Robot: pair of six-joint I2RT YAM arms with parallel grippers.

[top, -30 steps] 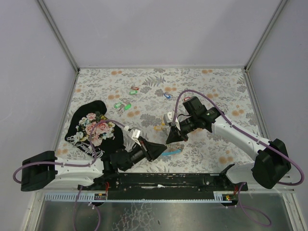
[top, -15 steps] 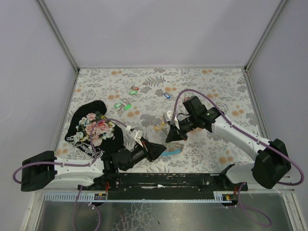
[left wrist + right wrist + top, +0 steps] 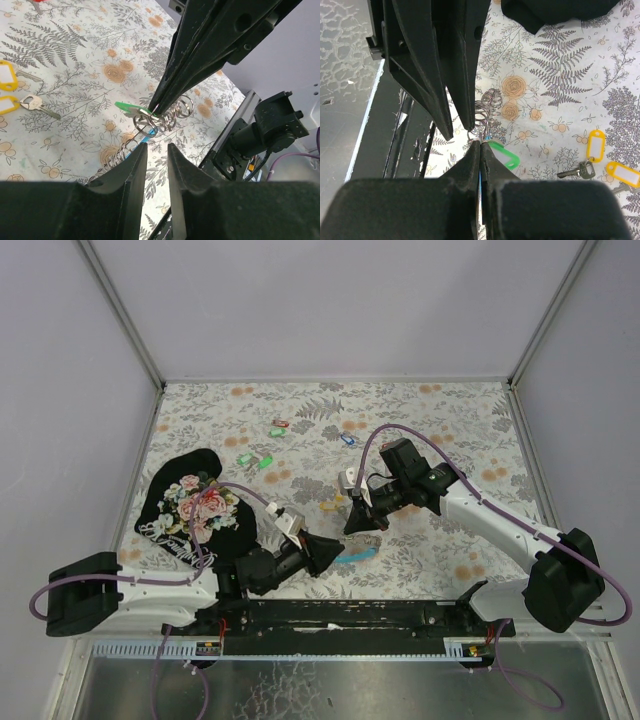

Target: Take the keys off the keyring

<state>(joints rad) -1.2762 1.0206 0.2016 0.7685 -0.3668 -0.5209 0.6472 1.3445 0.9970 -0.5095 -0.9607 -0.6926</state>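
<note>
The keyring is a coil of silvery wire rings (image 3: 167, 114) with a blue piece (image 3: 358, 555), low over the floral table near its front edge. It also shows in the right wrist view (image 3: 485, 112). The green key tag (image 3: 127, 106) hangs at the coil's end (image 3: 505, 156). My right gripper (image 3: 480, 143) is shut, pinching the ring wire right beside the green tag. It also shows in the top view (image 3: 351, 530) and the left wrist view (image 3: 155, 107). My left gripper (image 3: 156, 146) is slightly open and empty, its tips just short of the coil (image 3: 339, 559).
A black floral cloth (image 3: 195, 505) lies at the left. Two yellow tags with keys (image 3: 607, 160) lie near the right gripper. Green (image 3: 255, 460), red (image 3: 280, 427) and blue (image 3: 348, 439) tags lie further back. A black rail (image 3: 340, 615) runs along the near edge.
Both grippers stay at the coil. The left gripper has dropped slightly and turned a little, and the right wrist has shifted a little.
</note>
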